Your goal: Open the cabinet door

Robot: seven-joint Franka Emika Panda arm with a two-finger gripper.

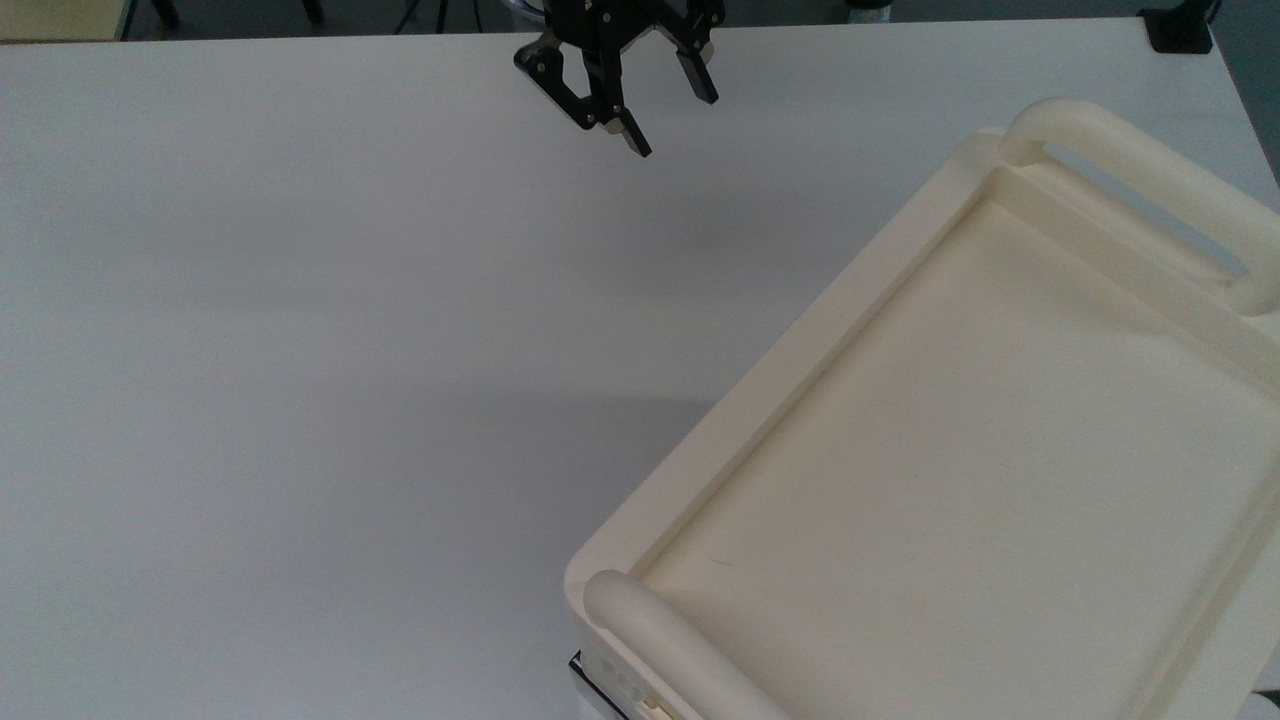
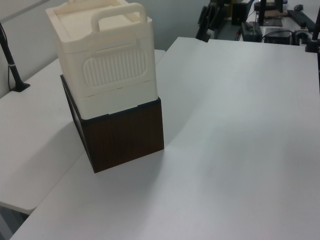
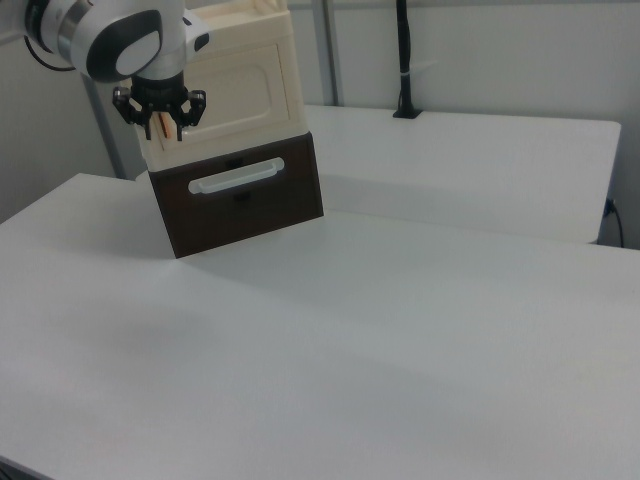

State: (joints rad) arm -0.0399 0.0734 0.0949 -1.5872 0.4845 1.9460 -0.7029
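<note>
Black and wide apart, the claw (image 1: 662, 118) hangs in the air above the far edge of the worktop (image 1: 300, 350) in the top view, with nothing between its two fingers. It is well apart from the cabinet (image 1: 960, 450), which sits at the top view's lower right. The worktop is big, white and flat. In the right view a second white table (image 3: 470, 160) stands behind it, with a black pole (image 3: 404, 60) on it and a pale wall at the back. In the left view, dark stands and gear (image 2: 270, 25) fill the far end of the room. The cabinet has a cream top part sitting on a dark brown wood bottom part (image 2: 122, 137). In the right view the cabinet door (image 3: 235, 85) is the cream front panel with a raised frame shape on it. It lies flat against the cabinet, so it looks closed. A small orange handle (image 3: 161, 129) peeks out by the claw (image 3: 160, 118) in the right view. Below the door is a dark brown drawer front with a long white bar handle (image 3: 235, 177). Thick round cream handles (image 1: 1150, 190) sit on the cabinet's top.
</note>
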